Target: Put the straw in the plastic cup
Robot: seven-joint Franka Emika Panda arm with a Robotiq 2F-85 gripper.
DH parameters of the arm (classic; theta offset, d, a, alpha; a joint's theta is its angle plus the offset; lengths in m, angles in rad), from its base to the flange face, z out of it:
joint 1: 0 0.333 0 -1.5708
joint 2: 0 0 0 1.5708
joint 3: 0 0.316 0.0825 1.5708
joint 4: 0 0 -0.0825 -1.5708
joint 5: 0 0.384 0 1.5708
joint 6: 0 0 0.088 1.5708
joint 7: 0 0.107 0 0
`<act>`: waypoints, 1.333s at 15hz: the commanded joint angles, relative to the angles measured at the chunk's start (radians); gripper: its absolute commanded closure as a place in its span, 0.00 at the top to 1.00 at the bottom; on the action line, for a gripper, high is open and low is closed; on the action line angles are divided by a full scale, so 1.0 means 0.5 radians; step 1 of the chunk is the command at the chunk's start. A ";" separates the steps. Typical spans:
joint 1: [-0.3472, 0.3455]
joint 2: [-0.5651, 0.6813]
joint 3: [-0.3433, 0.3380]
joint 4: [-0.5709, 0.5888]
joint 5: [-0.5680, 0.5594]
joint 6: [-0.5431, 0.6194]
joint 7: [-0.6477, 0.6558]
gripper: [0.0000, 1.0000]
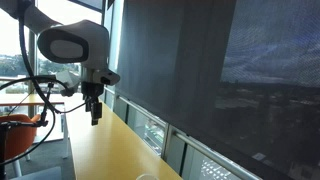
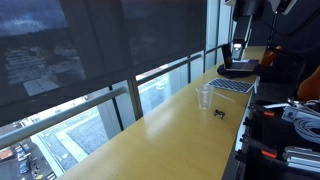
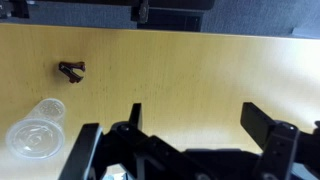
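Note:
The plastic cup [image 2: 205, 97] is small, translucent and whitish, and stands upright on the long yellow table [image 2: 170, 130]. In the wrist view it sits at the lower left [image 3: 33, 132]; its rim just shows at the bottom edge of an exterior view [image 1: 147, 177]. A small dark bent object [image 3: 71, 69] lies on the table near the cup; it also shows in an exterior view [image 2: 219, 112]. My gripper [image 3: 200, 120] is open and empty, hanging above the table well away from both [image 1: 94, 112] [image 2: 237, 52].
A laptop [image 2: 235, 85] and a black device [image 2: 238, 68] lie on the table's far end under the arm. A window wall with dark blinds [image 2: 90, 50] runs along one long side. Cables and equipment [image 2: 295, 120] sit past the other edge.

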 commanded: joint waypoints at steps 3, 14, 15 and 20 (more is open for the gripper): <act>-0.043 0.006 0.022 -0.009 0.000 0.003 -0.020 1.00; -0.487 0.353 -0.277 -0.188 -0.465 0.712 -0.397 1.00; -0.508 0.434 -0.315 -0.168 -0.462 0.809 -0.434 1.00; -0.587 0.935 -0.455 -0.013 -0.334 1.286 -0.584 1.00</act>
